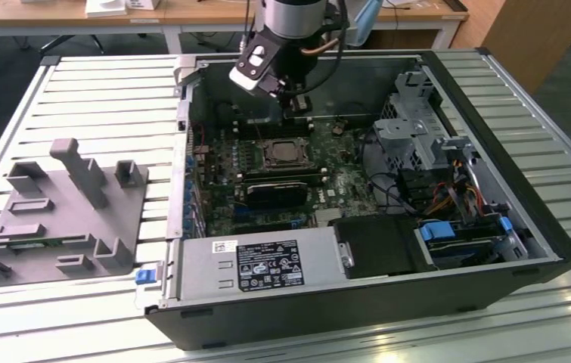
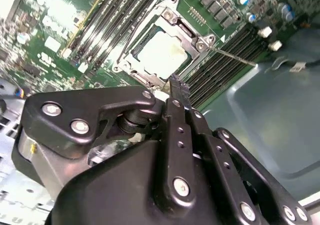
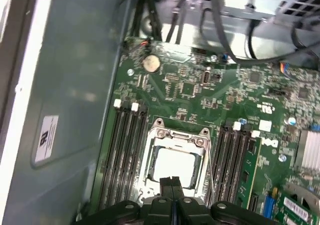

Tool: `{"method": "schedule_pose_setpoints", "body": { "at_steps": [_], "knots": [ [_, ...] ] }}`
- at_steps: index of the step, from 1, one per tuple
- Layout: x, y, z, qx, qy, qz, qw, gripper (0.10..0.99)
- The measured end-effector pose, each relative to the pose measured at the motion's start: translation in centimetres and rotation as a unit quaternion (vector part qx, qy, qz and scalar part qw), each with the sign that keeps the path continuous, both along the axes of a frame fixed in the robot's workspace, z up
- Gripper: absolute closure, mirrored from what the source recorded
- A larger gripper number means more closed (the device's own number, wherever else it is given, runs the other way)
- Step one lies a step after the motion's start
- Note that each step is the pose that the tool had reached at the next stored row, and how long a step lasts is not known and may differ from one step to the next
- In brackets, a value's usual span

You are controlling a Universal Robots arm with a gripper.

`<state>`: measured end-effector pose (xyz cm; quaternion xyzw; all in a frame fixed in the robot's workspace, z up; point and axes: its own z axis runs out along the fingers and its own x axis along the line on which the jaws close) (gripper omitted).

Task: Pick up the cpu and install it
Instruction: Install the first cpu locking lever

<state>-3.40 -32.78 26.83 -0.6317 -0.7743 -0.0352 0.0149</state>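
Inside the open computer case (image 1: 487, 151), the cpu (image 3: 174, 168) is lying flat, silver top up, within the socket frame (image 3: 172, 135) on the motherboard (image 1: 265, 193); being square, it is showing no long axis. In both wrist views the gripper (image 3: 171, 182) is hanging just above it, fingers (image 2: 176, 92) pressed together and holding nothing. The exterior view is adding the grey fixture (image 1: 63, 215) sitting on the slatted table (image 1: 94, 98), well apart at the exterior view's left.

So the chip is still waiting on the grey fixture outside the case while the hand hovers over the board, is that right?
Not quite: the chip already sits in the board's socket, as both wrist views show. The hand does hover over the board.
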Motion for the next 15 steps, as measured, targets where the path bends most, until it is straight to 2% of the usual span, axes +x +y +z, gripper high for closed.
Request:
{"method": "schedule_pose_setpoints", "body": {
  "at_steps": [5, 9, 12, 15],
  "knots": [
    [0.00, 0.00, -0.07, -0.0009, 0.0000, 0.037, 0.9993, 0.980],
    [-0.04, -0.02, -0.10, -0.0008, 0.0000, 0.061, 0.9981, 0.980],
    [-0.05, -0.03, -0.12, -0.0009, 0.0000, 0.080, 0.9968, 0.980],
    [-0.05, -0.03, -0.17, -0.0008, -0.0001, 0.105, 0.9944, 0.980]
  ]
}}
